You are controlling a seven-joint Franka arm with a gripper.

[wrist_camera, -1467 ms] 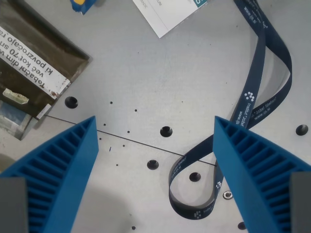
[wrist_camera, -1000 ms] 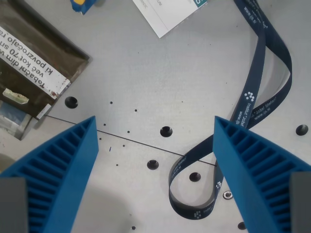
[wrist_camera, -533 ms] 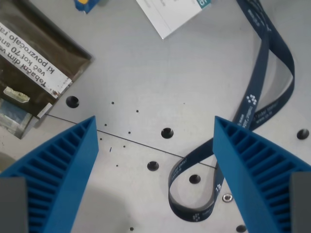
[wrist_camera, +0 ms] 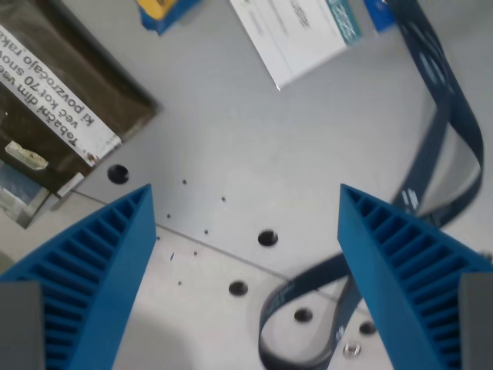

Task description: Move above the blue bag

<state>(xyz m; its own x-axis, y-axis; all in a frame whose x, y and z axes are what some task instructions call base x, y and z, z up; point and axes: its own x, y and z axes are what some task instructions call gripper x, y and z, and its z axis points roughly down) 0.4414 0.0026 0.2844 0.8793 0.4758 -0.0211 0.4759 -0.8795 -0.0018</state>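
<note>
My gripper (wrist_camera: pixel 245 193) is open and empty, with its two blue ribbed fingers (wrist_camera: pixel 85 270) at the lower left and lower right of the wrist view, above bare grey table. A blue item with a yellow part (wrist_camera: pixel 164 12) is cut off by the top edge, left of centre; it may be the blue bag, but too little shows to tell. Another small blue piece (wrist_camera: pixel 377 12) shows at the top right, beside the white card. Both lie well beyond the fingertips.
A dark tobacco pouch with a white warning label (wrist_camera: pixel 62 116) lies at the left. A white card with a teal mark (wrist_camera: pixel 296 35) lies at the top. A navy lanyard (wrist_camera: pixel 447 116) loops down the right side. The grey table (wrist_camera: pixel 231 154) has screw holes.
The whole scene has slid down the picture and is slightly blurred, so the camera has moved toward the top of the view. More of the blue-yellow item and the card shows.
</note>
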